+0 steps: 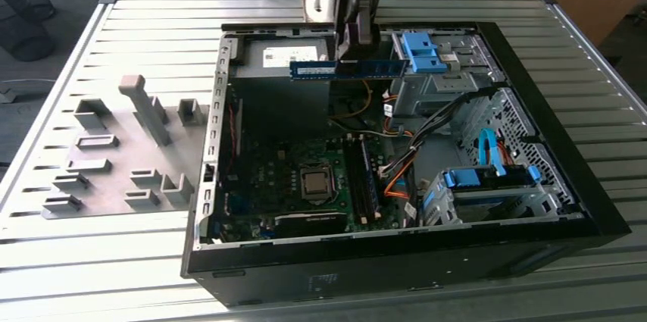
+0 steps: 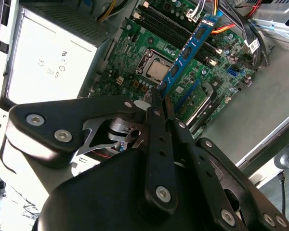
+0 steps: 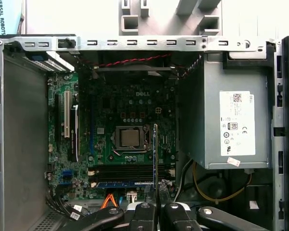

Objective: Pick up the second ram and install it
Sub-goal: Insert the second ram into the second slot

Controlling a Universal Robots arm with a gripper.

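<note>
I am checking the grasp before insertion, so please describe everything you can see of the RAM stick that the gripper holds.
The RAM stick is a long, thin, flat blue circuit board with black chips on its face. The gripper is shut on it about mid-length, holding it level and on edge in the air over the open computer case. It sits in no slot, and only the gripper touches it.

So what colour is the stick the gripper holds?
The long flat stick is blue with black chips, best in the second wrist view.
</note>
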